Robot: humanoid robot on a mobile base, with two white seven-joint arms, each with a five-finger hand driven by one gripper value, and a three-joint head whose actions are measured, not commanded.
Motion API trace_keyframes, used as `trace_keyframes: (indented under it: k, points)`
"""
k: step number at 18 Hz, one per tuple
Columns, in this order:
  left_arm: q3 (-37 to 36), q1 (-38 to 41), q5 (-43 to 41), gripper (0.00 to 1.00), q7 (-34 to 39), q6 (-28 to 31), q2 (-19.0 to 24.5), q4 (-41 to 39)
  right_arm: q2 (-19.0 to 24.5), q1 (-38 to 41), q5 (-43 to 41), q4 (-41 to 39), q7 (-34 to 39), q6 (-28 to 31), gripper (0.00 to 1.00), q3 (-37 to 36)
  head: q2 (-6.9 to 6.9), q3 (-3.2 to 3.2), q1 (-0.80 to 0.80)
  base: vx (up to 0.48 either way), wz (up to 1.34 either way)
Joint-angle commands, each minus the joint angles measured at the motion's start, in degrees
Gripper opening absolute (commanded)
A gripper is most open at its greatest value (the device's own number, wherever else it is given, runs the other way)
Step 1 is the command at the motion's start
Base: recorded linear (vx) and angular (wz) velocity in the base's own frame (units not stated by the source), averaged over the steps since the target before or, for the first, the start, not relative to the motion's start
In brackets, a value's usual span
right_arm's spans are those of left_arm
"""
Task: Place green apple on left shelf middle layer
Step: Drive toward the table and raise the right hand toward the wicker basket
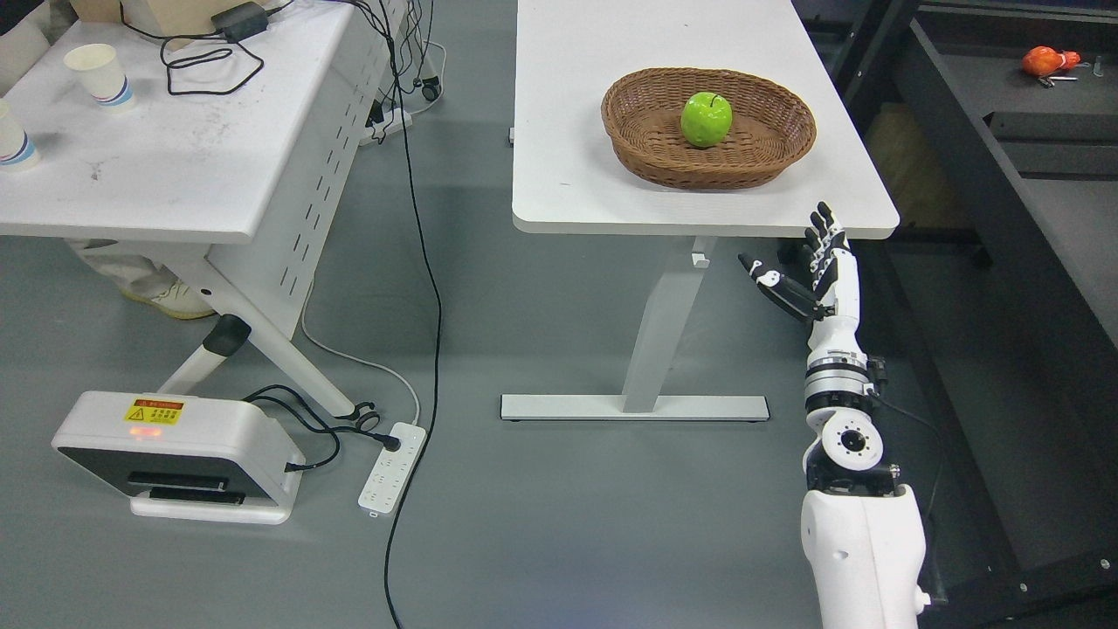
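A green apple [707, 119] lies in a brown wicker basket [638, 140] on a white table [568, 175]. My right hand [808, 262] is raised just below and in front of the table's near right corner, fingers spread and thumb out, holding nothing. It is below and to the right of the basket, apart from it. My left arm does not show. A dark shelf [1031, 175] stands at the right edge of the picture.
A second white table [175, 166] at left carries paper cups [100, 74] and a black cable. On the floor lie a white device [175, 454], a power strip [393, 467] and cables. An orange object [1044, 61] lies on the dark shelf. A person's shoe [170, 301] shows under the left table.
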Motion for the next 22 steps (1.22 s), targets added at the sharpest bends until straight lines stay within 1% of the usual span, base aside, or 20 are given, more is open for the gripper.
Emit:
trace_keyframes:
  k: [1,10,15,17,18,19,20,21,22]
  points:
    - [0.00,0.00,0.00,1.00,0.05,0.01,1.00,0.00,-1.00,-0.20,0.10,0.00,0.02,0.03,1.00,1.58,0.00,0.00,0.00,0.000,0.00]
    - [0.00,0.00,0.00,1.00,-0.04,0.01,1.00,0.00,-1.00,-1.34,-0.52,0.44,-0.24,-0.32,1.00,0.62,0.00,0.00,0.00,0.000,0.00]
    - [0.00,0.00,0.00,1.00,0.05,0.01,1.00,0.00,-1.00,-0.73,0.97,0.35,-0.33,-1.02,1.00,0.79,0.00,0.00,0.00,0.000,0.00]
    - [0.00,0.00,0.00,1.00,0.05,0.01,1.00,0.00,-1.00,-1.52,5.52,0.35,-0.33,-1.46,1.00,1.05,0.00,0.00,0.00,0.000,0.00]
    - [0.00,0.00,0.00,1.00,0.05,0.01,1.00,0.00,-1.00,-1.78,10.24,0.18,-0.42,-1.46,0.99,1.40,0.00,0.00,0.00,0.000,0.00]
    - [0.00,0.00,0.00,1.00,0.05,0.01,1.00,0.00,-1.00,-3.09,18.82,0.17,-0.42,-1.29,0.99,1.49,0.00,0.00,0.00,0.019,0.01]
    - [0.00,0.00,0.00,1.00,0.05,0.01,1.00,0.00,-1.00,-3.62,25.08,0.00,-0.51,-1.02,0.99,1.50,0.00,0.00,0.00,0.019,0.01]
    - [0.00,0.00,0.00,1.00,0.05,0.01,1.00,0.00,-1.00,-3.72,30.10,-0.18,-0.51,-0.93,0.98,1.15,0.00,0.00,0.00,0.037,0.06]
    - [0.00,0.00,0.00,1.00,-0.04,0.01,1.00,0.00,-1.31,-3.80,32.33,-0.35,-0.42,-0.93,0.99,1.14,0.00,0.00,0.00,0.037,0.06]
